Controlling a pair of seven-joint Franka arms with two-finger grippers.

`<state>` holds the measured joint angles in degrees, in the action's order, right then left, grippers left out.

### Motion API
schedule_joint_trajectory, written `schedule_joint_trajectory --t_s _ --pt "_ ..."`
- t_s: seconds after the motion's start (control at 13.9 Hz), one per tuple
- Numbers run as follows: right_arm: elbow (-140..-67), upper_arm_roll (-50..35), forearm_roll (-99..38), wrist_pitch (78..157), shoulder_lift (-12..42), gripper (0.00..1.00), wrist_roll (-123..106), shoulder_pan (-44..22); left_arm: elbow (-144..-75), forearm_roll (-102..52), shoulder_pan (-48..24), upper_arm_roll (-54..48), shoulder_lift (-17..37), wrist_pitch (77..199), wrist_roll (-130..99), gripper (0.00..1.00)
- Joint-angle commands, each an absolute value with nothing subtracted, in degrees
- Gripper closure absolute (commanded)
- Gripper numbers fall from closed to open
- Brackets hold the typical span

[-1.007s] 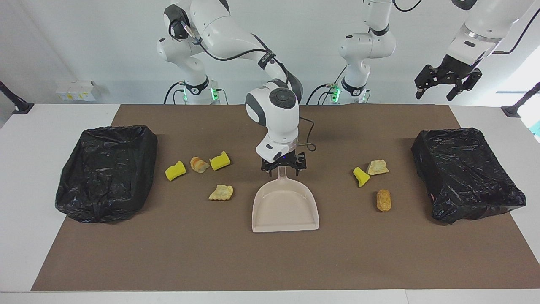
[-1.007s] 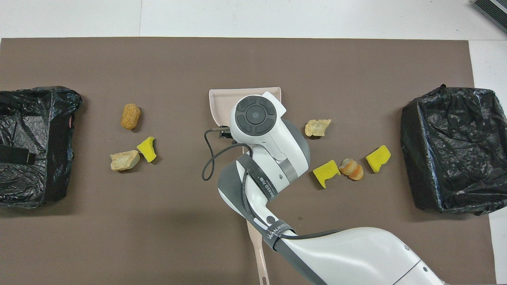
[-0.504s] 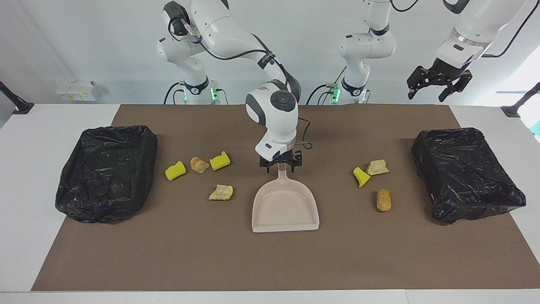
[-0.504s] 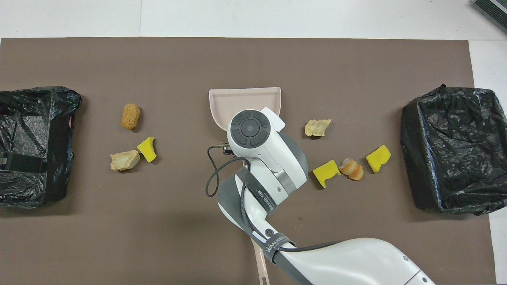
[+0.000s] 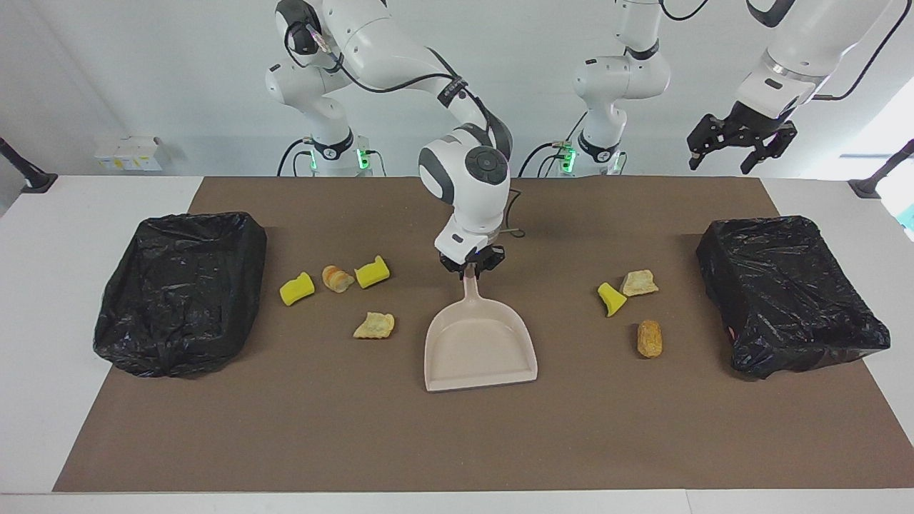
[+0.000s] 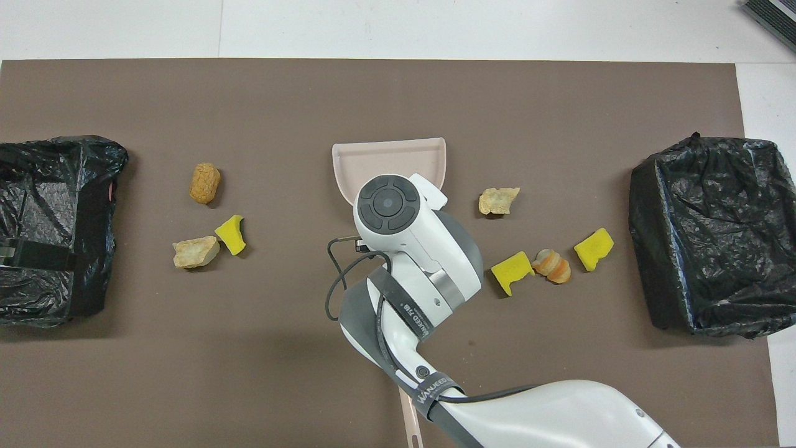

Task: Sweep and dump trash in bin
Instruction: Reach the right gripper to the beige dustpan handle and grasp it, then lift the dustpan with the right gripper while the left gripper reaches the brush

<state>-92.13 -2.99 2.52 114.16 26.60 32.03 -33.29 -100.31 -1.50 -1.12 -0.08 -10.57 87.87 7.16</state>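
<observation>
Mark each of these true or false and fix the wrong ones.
1. The right gripper is shut on the dustpan handle. True.
2. The left gripper holds a brush. False: it hangs open and empty above the table's left-arm end.
3. Seven scraps lie on the brown mat. True.
4. One scrap is already in the dustpan. False: its tray is bare.
5. Both bins are lined with black bags. True.
</observation>
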Motion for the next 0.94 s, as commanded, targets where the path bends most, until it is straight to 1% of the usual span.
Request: schedule_joint_trajectory --t_s 0.0,0.14,0.36,0.58,0.79,0.86 --pt "-93.5 -3.2 2.3 111.2 23.0 1.0 26.7 -31.5 -103.5 -2.1 -2.9 0.4 -12.7 89.2 7.0 0.0" --pt "-93.5 -3.2 2.0 108.8 20.5 1.0 19.3 -28.8 -105.5 -2.1 -4.7 0.4 -13.4 89.1 6.3 0.0" --pt "-93.5 -3.2 1.9 105.8 17.7 1.0 6.4 -24.7 -109.9 -2.1 -10.3 0.4 -15.8 89.4 0.8 0.0" --pt "-93.4 -3.2 1.9 103.5 15.9 1.0 -3.6 -21.3 -112.1 -2.1 -19.1 0.4 -15.9 91.6 -9.8 0.0" --pt "-93.4 -3.2 1.9 101.9 14.8 1.0 -12.6 -18.2 -115.2 -2.1 -29.8 0.4 -15.4 97.4 -23.7 0.0" --pt "-93.4 -3.1 1.9 101.1 14.5 1.0 -15.7 -17.1 -116.4 -2.1 -32.4 0.4 -15.4 99.2 -27.5 0.0"
